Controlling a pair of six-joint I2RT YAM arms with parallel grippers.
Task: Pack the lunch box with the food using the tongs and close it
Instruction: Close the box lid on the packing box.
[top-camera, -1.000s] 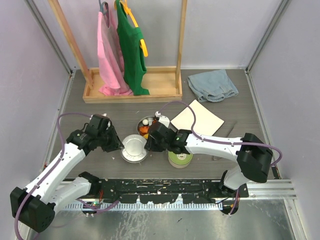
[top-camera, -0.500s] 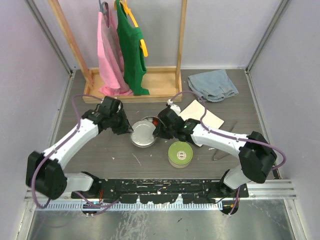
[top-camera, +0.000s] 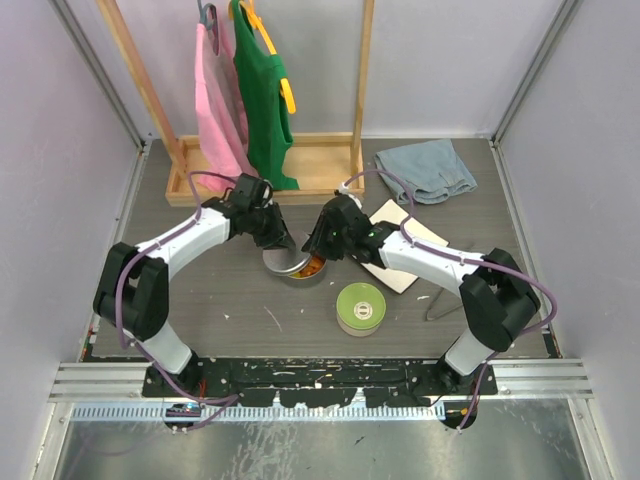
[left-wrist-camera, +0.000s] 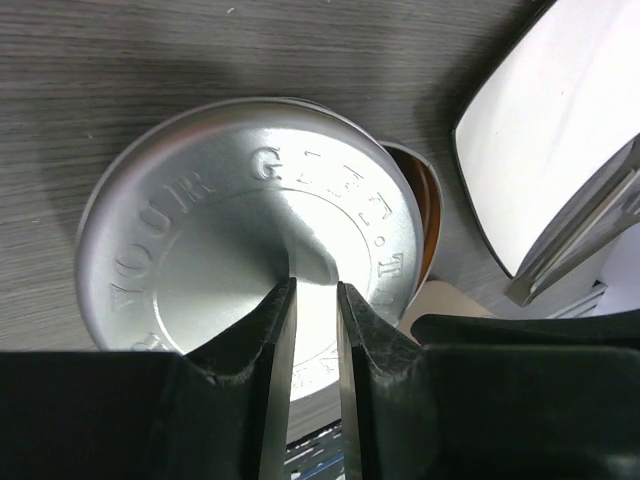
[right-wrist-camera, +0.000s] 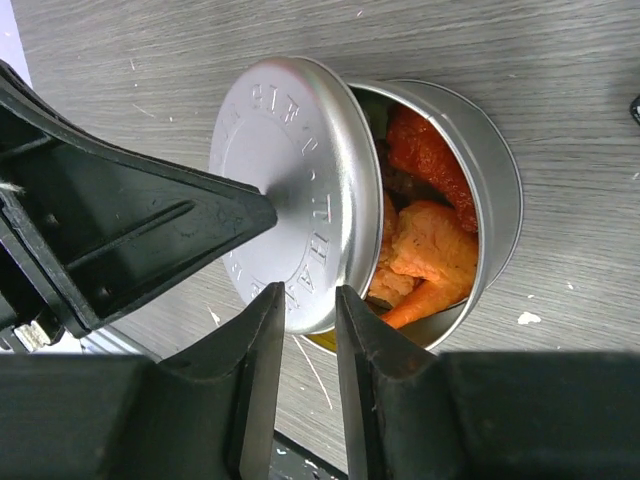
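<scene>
An open steel tin (right-wrist-camera: 495, 190) of the lunch box holds orange, red and dark food (right-wrist-camera: 430, 230). The flat steel lid (left-wrist-camera: 250, 230) leans tilted over the tin's left side, so the food still shows on the right. My left gripper (left-wrist-camera: 312, 285) is nearly shut, its tips against the lid's top. My right gripper (right-wrist-camera: 303, 290) stands narrowly open at the near edge of the lid (right-wrist-camera: 290, 190), with the rim just beyond its tips. In the top view both grippers meet over the tin (top-camera: 297, 266). The green-lidded tin (top-camera: 360, 308) stands nearer. The tongs (top-camera: 443, 305) lie at the right.
A white square plate (top-camera: 398, 272) lies under my right arm. A grey-blue cloth (top-camera: 425, 170) lies at the back right. A wooden rack base (top-camera: 320, 165) with hanging pink and green garments runs along the back.
My left gripper carried the steel lid from the near left up and over the open tin. My right gripper moved farther back to the tin's right side.
</scene>
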